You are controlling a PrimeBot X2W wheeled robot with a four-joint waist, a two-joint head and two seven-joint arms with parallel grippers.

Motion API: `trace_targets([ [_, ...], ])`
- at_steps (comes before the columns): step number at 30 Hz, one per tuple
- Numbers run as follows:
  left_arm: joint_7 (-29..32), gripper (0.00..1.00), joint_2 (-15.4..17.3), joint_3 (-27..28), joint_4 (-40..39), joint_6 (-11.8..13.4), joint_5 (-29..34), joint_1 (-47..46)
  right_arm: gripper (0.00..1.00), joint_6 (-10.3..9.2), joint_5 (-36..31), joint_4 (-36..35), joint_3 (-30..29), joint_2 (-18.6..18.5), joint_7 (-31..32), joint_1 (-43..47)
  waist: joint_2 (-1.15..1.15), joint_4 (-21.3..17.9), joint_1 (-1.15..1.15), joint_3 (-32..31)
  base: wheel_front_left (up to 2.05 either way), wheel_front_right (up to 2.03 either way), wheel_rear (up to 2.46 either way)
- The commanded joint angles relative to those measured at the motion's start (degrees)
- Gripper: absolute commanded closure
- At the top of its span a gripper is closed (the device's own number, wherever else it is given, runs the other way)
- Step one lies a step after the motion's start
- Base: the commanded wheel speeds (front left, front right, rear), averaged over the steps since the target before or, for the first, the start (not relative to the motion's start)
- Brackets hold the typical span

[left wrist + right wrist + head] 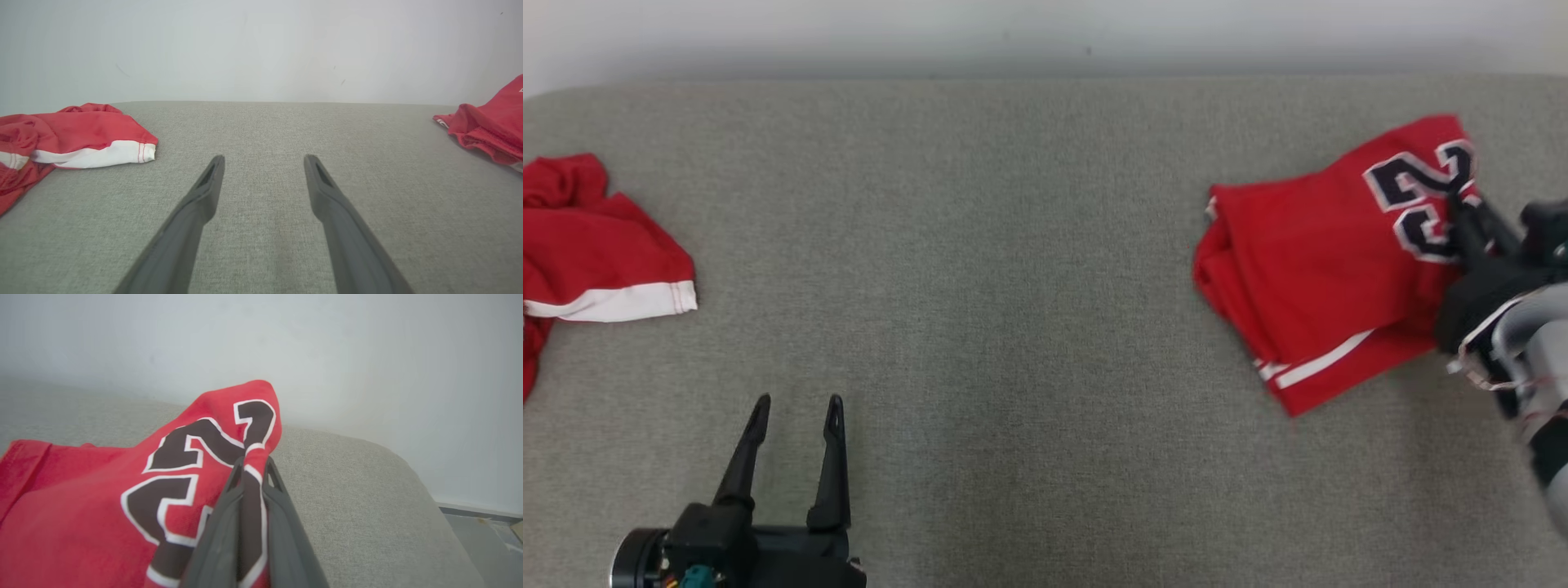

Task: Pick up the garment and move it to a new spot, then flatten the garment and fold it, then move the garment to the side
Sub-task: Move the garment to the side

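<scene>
Far right on the grey surface (1013,245), the right claw (254,462) pinches the garment (1307,269); left claw (796,404) stands wide.

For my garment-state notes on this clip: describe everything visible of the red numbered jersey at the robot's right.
The red jersey, seemingly soft knit, bears a dark, white-outlined number and white hem stripes. It lies folded in layers near the right end of the grey padded surface. The right gripper is shut on a fold through the number, and that corner stands raised.
</scene>
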Motion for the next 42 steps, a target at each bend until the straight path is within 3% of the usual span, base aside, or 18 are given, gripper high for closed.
trace_targets([
  [1,-0.1,0.0,0.0,-0.2,-0.7,0.0,0.6,-1.2,1.0,0.01,-0.8,0.1,1.0,-1.8,0.1,-2.1,-0.01,-1.4,-0.01,3.6,0.0,0.0,0.0],
  [10,-0.1,0.0,1.2,-0.5,-3.9,0.0,1.0,-4.2,1.0,0.01,-1.7,-0.2,5.9,-11.1,3.7,-11.1,-0.01,-3.0,-0.01,9.3,0.0,0.0,0.0],
  [23,-0.1,0.0,2.2,1.3,-8.6,0.0,1.4,-6.0,1.0,0.01,-0.7,-0.5,9.3,-20.4,7.0,-18.8,-0.01,-3.9,-0.01,15.2,0.0,0.0,0.0],
  [39,-0.1,0.0,1.7,1.5,-9.9,0.0,2.0,-5.5,1.0,0.01,0.1,1.7,10.8,-22.2,8.0,-20.1,-0.01,-4.2,-0.01,15.8,0.0,0.0,0.0],
  [40,-0.1,0.0,1.9,1.7,-9.8,0.0,1.8,-5.4,0.84,0.01,-0.2,1.9,10.7,-22.2,8.0,-20.2,-0.01,-4.1,-0.01,15.8,0.0,0.0,0.0],
  [41,-0.1,0.0,2.1,1.7,-9.6,0.0,1.6,-5.5,0.55,0.01,-0.7,1.9,10.6,-22.3,7.7,-20.3,-0.01,-4.1,-0.01,15.8,0.0,0.0,0.0],
  [42,-0.1,0.0,2.0,1.8,-9.5,0.0,1.5,-5.4,0.0,0.01,-1.0,2.0,10.4,-22.2,7.7,-20.4,-0.01,-4.0,-0.01,15.7,0.0,0.0,0.0],
])
